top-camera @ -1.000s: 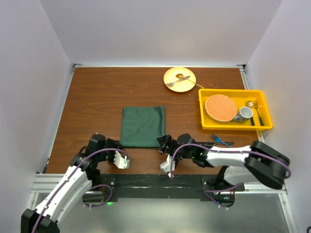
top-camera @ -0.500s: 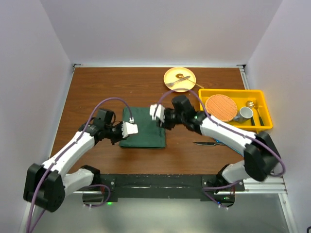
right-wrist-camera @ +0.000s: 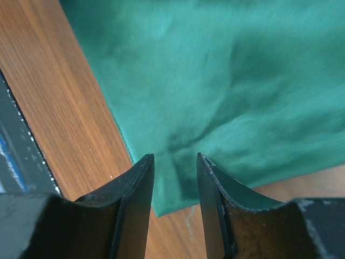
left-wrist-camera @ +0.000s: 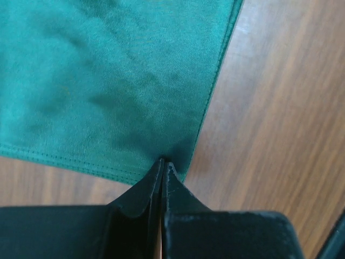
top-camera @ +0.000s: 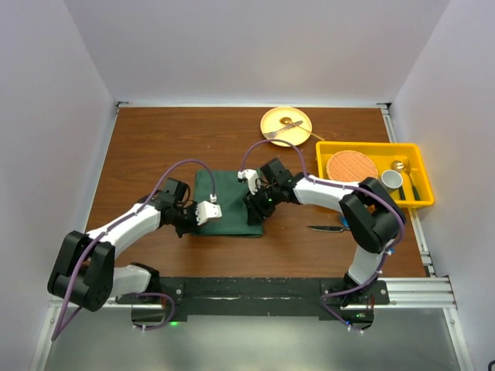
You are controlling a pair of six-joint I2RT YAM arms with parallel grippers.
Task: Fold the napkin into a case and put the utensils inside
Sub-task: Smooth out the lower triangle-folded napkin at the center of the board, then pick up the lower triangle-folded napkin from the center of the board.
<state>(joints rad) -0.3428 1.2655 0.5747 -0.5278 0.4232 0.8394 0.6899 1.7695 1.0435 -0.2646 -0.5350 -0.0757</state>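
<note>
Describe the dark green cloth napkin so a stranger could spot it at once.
On the brown wooden table, look near the middle, left of the yellow plastic bin. The dark green napkin lies flat there, the only soft fabric, unlike the round yellow plate beyond it.

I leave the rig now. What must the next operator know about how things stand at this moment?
Left gripper: jaws shut on the near-left corner of the napkin.
Right gripper: jaws apart, astride the cloth by its near-right corner, not gripping yet.
Napkin: flat on the table, a broad rectangle, not a narrow case.
Knife: on the table, right of the napkin.
Blue fork: cannot be made out, perhaps behind the right arm.
Done: only the left pinch.
Left: close the right jaws, fold the case, put the utensils in.
</note>
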